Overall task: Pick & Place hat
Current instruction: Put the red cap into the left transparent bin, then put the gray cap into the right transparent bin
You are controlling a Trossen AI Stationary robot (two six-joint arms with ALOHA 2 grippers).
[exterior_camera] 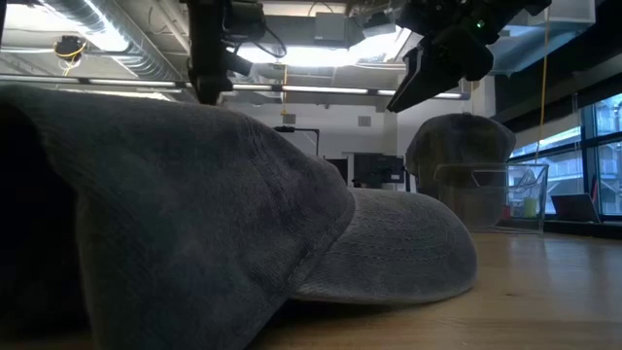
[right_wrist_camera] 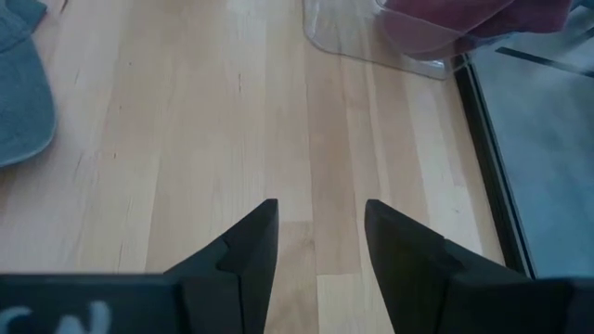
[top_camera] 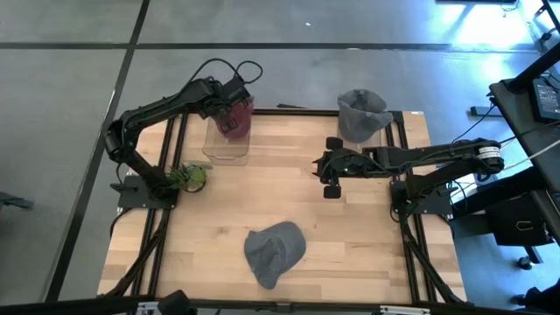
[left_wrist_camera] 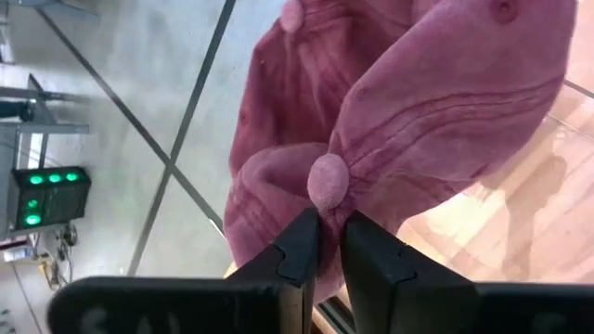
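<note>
Three hats are in play, and the one you are carrying is the pink hat (top_camera: 234, 116), a soft, washed-looking cloth cap with a fabric button on its crown. Your left gripper (left_wrist_camera: 331, 243) is pinched together on a fold of it just under that button, holding it over the clear plastic bin (top_camera: 226, 147) at the far-left part of the wooden table (top_camera: 289, 197).

Your main risk is the thinness of that grip. You have only a small bunch of limp fabric between the fingers, so the cap may slide free if you swing or stop sharply. Because the cloth droops and folds, part of it could also drape over the bin's rim and leave the cap hanging half out when you let go. The bin looks light and thin-walled, so dragging the cap or a finger against it could shift or tip it.

Farther out, a grey hat (top_camera: 274, 252) lies flat near the table's front edge, its brim curved and its cloth finely ribbed. Another grey hat (top_camera: 361, 113) sits slumped at the far-right corner. Your right gripper (top_camera: 331, 166) waits above the bare middle of the table with its fingers spread and nothing between them. A small green leafy object (top_camera: 188, 176) sits by the left arm's base, well clear of the bin.
</note>
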